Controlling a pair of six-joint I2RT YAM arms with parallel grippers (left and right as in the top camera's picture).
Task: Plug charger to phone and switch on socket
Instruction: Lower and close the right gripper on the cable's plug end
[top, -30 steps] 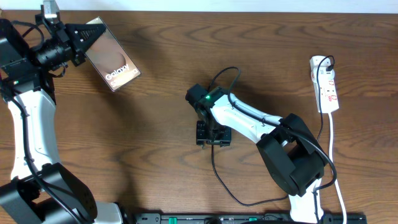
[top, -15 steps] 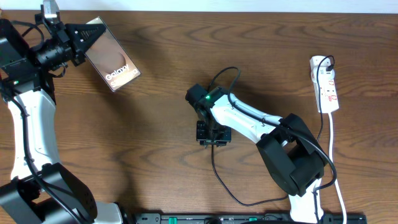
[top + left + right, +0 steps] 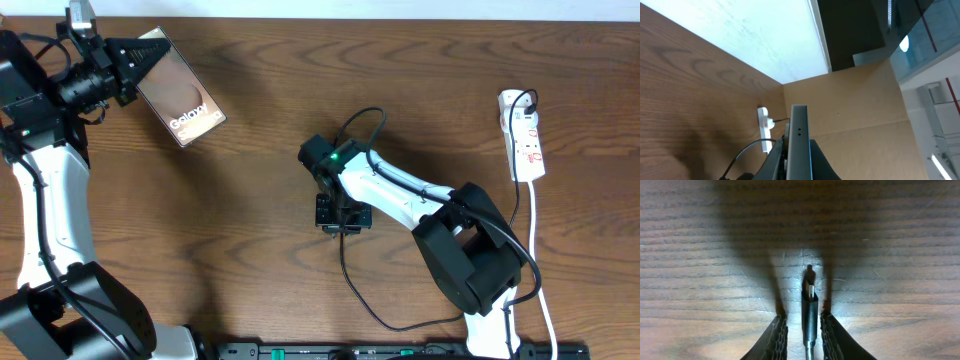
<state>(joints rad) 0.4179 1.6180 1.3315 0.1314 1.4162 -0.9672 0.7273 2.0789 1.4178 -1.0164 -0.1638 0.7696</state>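
My left gripper (image 3: pixel 135 60) is shut on the phone (image 3: pixel 185 102) and holds it up at the far left, with its brownish screen and "Galaxy" text facing up. In the left wrist view the phone (image 3: pixel 799 125) shows edge-on between the jaws of the left gripper (image 3: pixel 797 150). My right gripper (image 3: pixel 342 218) points down at mid-table. In the right wrist view the right gripper (image 3: pixel 803 319) is open, and the charger plug tip (image 3: pixel 810 311) lies on the wood between the fingers with a small gap on each side. The charger cable (image 3: pixel 346 272) runs back toward the front edge. The white socket (image 3: pixel 524 135) lies at the far right.
The socket's white cord (image 3: pixel 537 250) runs down the right side past the right arm's base (image 3: pixel 480 265). A black rail (image 3: pixel 400 350) lines the front edge. In the left wrist view the socket (image 3: pixel 764 122) shows far off, in front of a cardboard wall (image 3: pixel 850 115).
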